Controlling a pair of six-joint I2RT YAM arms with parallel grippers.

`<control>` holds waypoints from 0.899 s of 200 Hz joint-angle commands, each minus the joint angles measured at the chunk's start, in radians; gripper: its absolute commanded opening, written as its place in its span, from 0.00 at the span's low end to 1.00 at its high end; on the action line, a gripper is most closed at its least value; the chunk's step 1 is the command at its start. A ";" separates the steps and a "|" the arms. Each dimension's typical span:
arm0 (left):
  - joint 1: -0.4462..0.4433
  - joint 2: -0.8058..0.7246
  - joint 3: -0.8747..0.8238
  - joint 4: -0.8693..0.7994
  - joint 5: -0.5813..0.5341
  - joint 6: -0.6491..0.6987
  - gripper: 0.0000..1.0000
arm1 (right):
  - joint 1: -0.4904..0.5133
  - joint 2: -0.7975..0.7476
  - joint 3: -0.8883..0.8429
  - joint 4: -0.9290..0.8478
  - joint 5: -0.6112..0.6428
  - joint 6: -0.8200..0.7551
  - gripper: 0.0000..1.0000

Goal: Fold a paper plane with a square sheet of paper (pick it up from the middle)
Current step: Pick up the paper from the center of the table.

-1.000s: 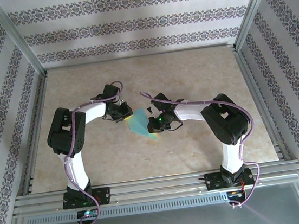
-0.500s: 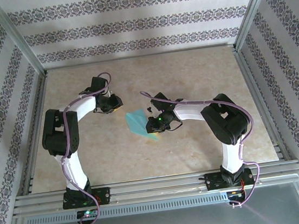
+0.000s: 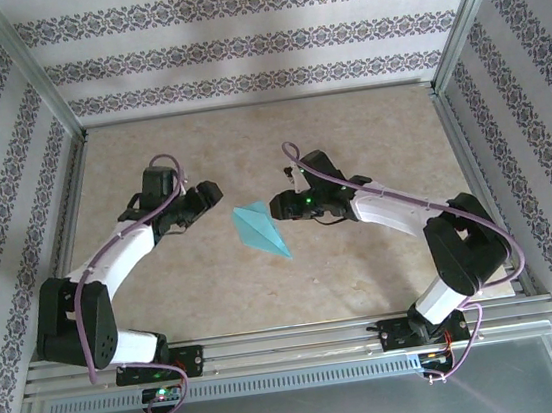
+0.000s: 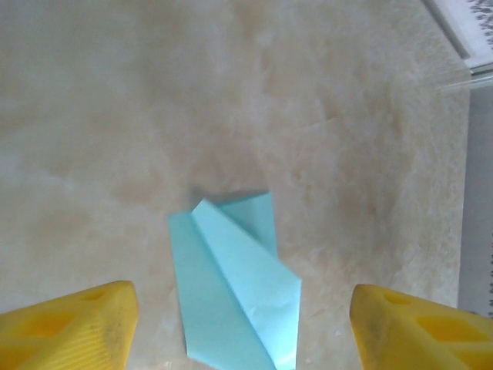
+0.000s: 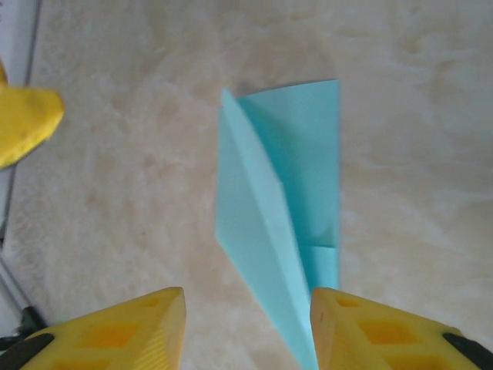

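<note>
both arms have drawn back from the paper plane point(image 3: 261, 229), which a second ago was held between them and now lies flat near the middle of the counter point(image 3: 368, 135), its nose toward the near right corner. we see the left claw point(image 3: 212, 195) on its left and the right claw point(image 3: 277, 205) on its right, each apart from the paper. both claws stand with yellow fingers point(image 4: 69, 324) spread, gripping nothing.
</note>
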 commanded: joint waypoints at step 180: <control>0.012 -0.057 -0.182 0.312 0.067 -0.166 1.00 | 0.009 0.335 0.138 0.081 -0.136 -0.148 0.30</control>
